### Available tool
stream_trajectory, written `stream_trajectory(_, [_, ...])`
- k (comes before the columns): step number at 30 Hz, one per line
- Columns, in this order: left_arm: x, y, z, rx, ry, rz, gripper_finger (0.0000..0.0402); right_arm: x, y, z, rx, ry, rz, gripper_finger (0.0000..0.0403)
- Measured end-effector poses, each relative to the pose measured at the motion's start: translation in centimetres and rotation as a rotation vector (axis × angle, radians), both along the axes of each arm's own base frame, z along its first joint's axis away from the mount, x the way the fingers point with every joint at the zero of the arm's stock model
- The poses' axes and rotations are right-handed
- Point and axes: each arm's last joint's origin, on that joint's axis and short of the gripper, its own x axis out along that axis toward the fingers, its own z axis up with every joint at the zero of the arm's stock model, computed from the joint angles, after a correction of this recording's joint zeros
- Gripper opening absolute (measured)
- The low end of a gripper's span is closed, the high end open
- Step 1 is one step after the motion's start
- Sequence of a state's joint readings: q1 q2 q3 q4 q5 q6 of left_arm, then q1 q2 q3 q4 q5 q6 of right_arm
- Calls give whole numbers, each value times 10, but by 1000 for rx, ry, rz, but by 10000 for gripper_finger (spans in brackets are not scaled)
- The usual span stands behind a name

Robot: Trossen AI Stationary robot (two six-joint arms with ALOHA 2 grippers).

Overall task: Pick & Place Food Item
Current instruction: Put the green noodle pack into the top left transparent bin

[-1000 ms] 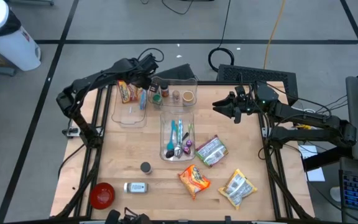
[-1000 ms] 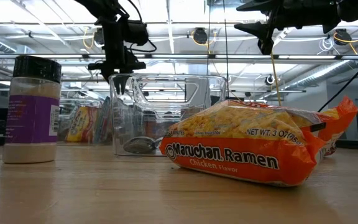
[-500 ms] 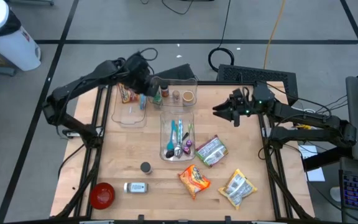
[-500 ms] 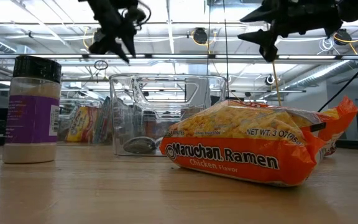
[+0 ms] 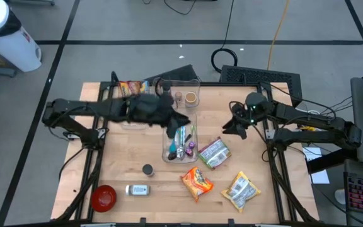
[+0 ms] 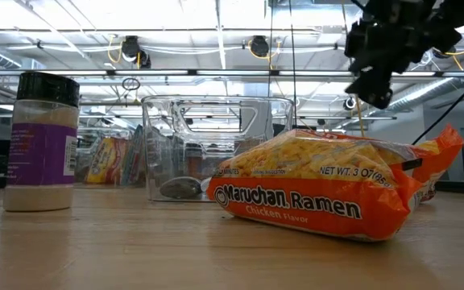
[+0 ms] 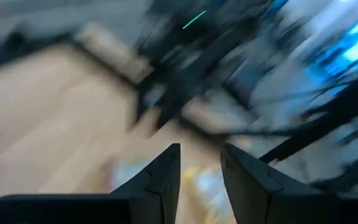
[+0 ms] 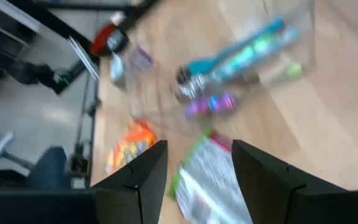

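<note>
Three food packets lie near the front of the counter point(image 5: 125, 170): an orange one printed "Maruchan Ramen, Chicken Flavor, NET WT 3 OZ" point(image 6: 329, 193), a green-and-white packet point(image 5: 214, 152) just behind it, and a yellowish packet point(image 5: 241, 190) toward the right front corner. A purple-labelled jar with a black lid point(image 6: 45, 141) stands at the left in the low view; its print is too small to read. A red bowl point(image 5: 103, 197) sits at the left front corner.

One clear bin point(image 5: 180, 135) at mid-counter holds utensils. Another clear bin point(image 5: 131, 116) behind it is partly hidden by the left arm.

Left end effector point(image 5: 181, 120) hovers blurred over the utensil bin, its fingers point(image 7: 160, 180) slightly apart, holding nothing. Right end effector point(image 5: 229, 129) hangs above the green-and-white packet, open and empty.
</note>
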State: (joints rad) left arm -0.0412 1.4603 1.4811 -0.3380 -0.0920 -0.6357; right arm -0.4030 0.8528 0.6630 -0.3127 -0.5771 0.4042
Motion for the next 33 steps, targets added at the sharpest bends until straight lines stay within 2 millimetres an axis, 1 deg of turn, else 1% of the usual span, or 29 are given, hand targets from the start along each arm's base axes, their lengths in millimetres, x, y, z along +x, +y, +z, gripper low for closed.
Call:
stream_trajectory(3, [6, -27, 14, 45, -174, -12, 120, -4, 2, -12, 28, 69, 3, 171])
stream_trajectory(5, [12, -42, 18, 61, -275, -13, 120, -6, 4, -24, 63, 115, -5, 171])
stream_trajectory(8, [17, -60, 21, 79, -366, -32, 120, -11, 8, -47, 118, 177, -14, 171])
stream_trajectory(10, [21, -67, 25, 83, -445, -43, 120, -14, 12, -65, 157, 213, -25, 171])
stream_trajectory(12, [23, -73, 24, 100, -473, -51, 120, -18, 15, -80, 203, 235, -37, 171])
stream_trajectory(16, [33, -76, 18, 124, -503, -31, 120, -22, 25, -105, 294, 236, -53, 171])
stream_trajectory(20, [44, -75, 10, 75, -521, -10, 120, -25, 36, -119, 350, 200, -45, 171])
stream_trajectory(22, [49, -71, 6, 40, -517, 3, 120, -26, 40, -125, 346, 210, -75, 171])
stream_trajectory(28, [56, -61, -1, 23, -498, 26, 120, -27, 46, -130, 249, 229, -166, 171])
stream_trajectory(33, [58, -52, -1, 28, -499, 18, 120, -26, 46, -130, 235, 224, -219, 171])
